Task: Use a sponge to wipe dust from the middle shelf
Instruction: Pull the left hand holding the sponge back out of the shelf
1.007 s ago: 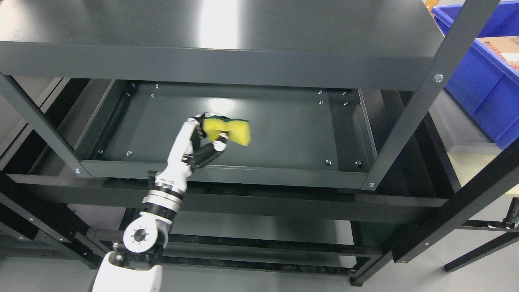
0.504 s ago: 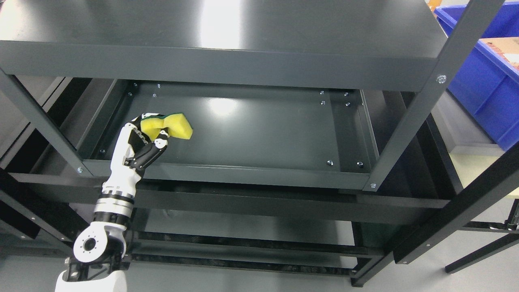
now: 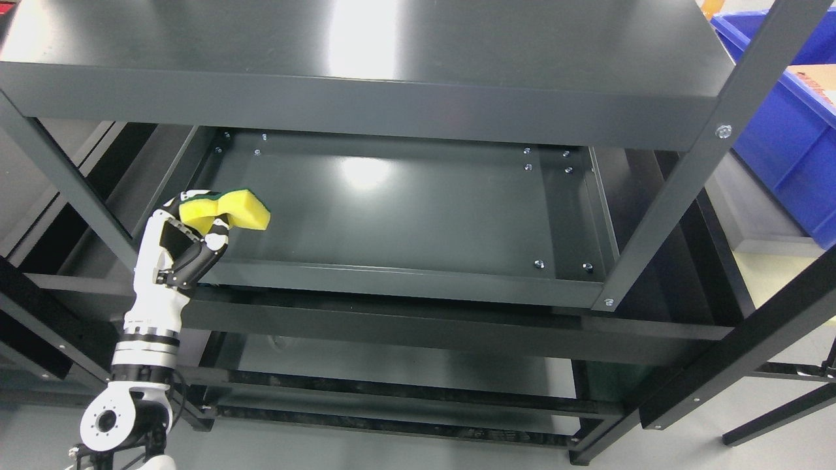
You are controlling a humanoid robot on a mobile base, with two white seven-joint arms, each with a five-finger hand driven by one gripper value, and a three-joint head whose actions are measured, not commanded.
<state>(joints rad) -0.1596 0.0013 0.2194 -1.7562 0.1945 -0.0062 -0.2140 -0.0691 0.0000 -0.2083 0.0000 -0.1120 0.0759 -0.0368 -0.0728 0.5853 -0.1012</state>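
left robot hand [image 3: 179,245] is up at the near left corner of the middle shelf [image 3: 405,209], its white and black arm rising from the lower left of the head view. fingers [image 3: 217,234] are curled tight around the sponge [image 3: 228,210], a thumb pressed under it and the rest wrapped over the back. that sponge is yellow foam with a dark green scouring layer showing along its top edge, and it is squeezed in the middle so the free end sticks out to the right, over the shelf surface. whether the foam is actually pressed flat on the metal or just above it, cannot tell from this angle. the sponge sits close to the left front upright post [image 3: 62,173] and just behind the shelf's front lip.

the middle shelf is a dark grey metal tray with small bolts in its corners and a bright glare patch near its back centre. the top shelf [image 3: 366,59] hangs over it, also dark and glossy, hiding the far edge. a lower shelf [image 3: 405,369] shows beneath, in shadow. off to the upper right, beyond the right front post [image 3: 686,170], a blue bin [image 3: 784,156] sits, with something brown and boxy inside at the frame's edge.
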